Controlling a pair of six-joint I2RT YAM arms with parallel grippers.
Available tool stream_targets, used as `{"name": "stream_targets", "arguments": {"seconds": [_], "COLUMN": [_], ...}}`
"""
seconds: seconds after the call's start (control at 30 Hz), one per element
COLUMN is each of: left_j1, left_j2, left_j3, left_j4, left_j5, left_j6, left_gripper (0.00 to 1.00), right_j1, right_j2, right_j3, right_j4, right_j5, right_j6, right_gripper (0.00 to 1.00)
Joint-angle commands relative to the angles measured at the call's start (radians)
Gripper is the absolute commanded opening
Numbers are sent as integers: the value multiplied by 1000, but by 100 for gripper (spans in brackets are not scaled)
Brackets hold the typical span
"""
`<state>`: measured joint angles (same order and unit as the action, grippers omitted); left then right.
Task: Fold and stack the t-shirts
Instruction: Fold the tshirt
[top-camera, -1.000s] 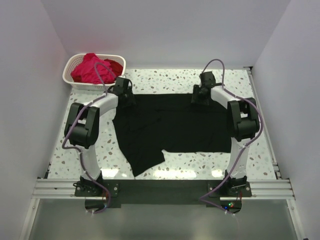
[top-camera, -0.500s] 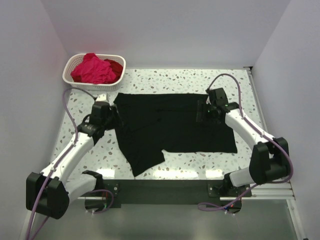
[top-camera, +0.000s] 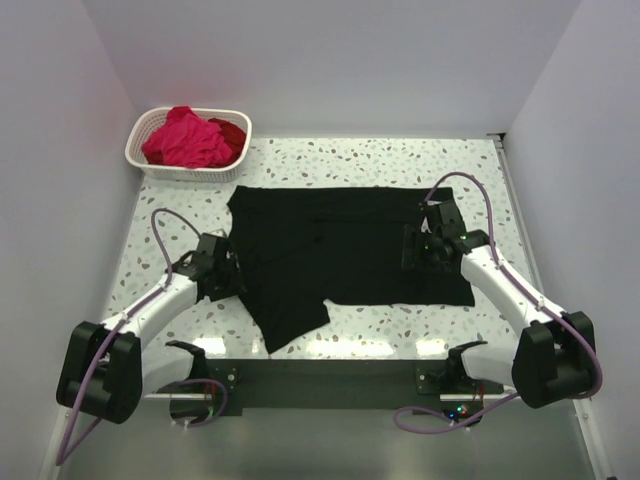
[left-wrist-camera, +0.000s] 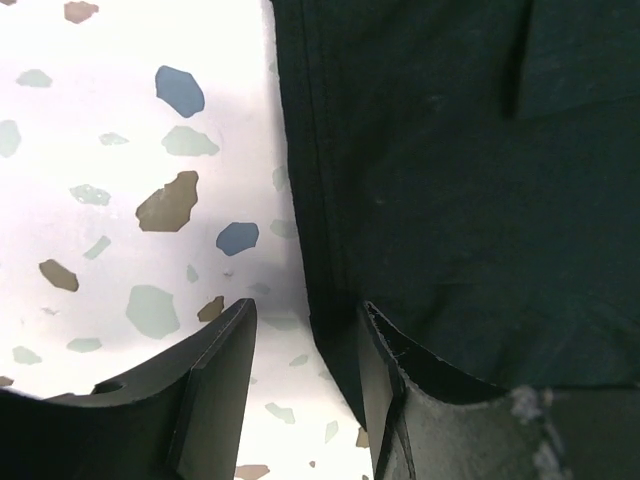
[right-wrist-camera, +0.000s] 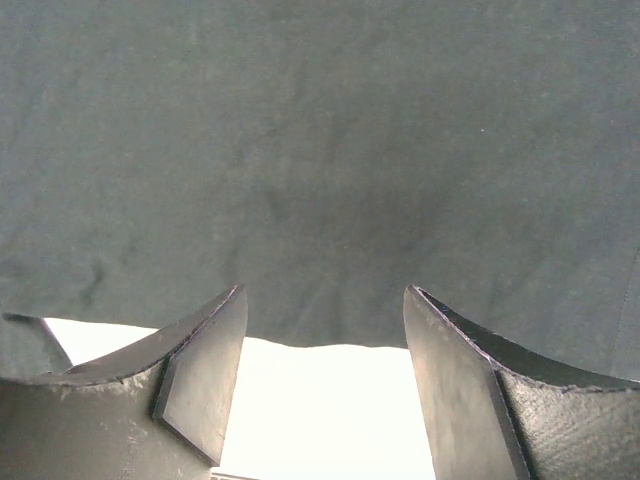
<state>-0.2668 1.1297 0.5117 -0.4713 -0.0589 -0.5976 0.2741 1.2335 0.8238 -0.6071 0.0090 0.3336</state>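
Having drawn back from the far edge of the black t-shirt (top-camera: 340, 240) spread on the counter (top-camera: 330, 160), the left claw (left-wrist-camera: 305, 330) gapes empty astride its left edge and the right claw (right-wrist-camera: 325, 320) gapes empty over its right side, likely lining up a fold.

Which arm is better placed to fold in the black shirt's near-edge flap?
Probably left: the left gripper, open at the edge of the shirt, is nearer the flap than the right gripper.
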Motion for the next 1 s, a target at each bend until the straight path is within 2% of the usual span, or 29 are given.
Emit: {"name": "stream_targets", "arguments": {"seconds": [0.0, 0.2, 0.3, 0.4, 0.5, 0.57, 0.6, 0.7, 0.73, 0.83, 0.97], "left_j1": [-5, -5, -5, -6, -11, -12, -12, -12, -14, -14, -12], "left_j2": [27, 59, 62, 81, 81, 81, 82, 61, 45, 10, -41], "left_j3": [-2, -5, -13, -18, -38, -47, -48, -45, -45, -50, -50], "left_j4": [78, 108, 123, 123, 134, 138, 135, 123, 125, 120, 99], "left_j5": [18, -10, 1, 7, 13, 28, 28, 25, 31, 37, 10], "left_j6": [-25, -45, -54, -53, -80, -88, -88, -79, -80, -79, -93], "left_gripper": [49, 46, 45, 39, 22, 18, 11, 0, 0, 0, 0], "right_j1": [-3, -3, -3, -10, -18, -32, -45, -149, -236, -372, -427], "right_j2": [-26, -16, -2, 7, 15, 20, 20, 27, 29, 31, 18], "right_j3": [3, 3, 6, 5, -2, 1, 1, -14, -21, -51, -89], "right_j4": [-11, -17, -43, -62, -65, -85, -88, -103, -108, -121, -134], "right_j5": [35, 60, 120, 160, 193, 229, 227, 182, 155, 111, 143], "right_j6": [12, 19, 28, 51, 67, 77, 82, 96, 97, 108, 163], "right_gripper": [67, 67, 67, 67, 67, 67, 68, 68, 68, 68, 61]}}
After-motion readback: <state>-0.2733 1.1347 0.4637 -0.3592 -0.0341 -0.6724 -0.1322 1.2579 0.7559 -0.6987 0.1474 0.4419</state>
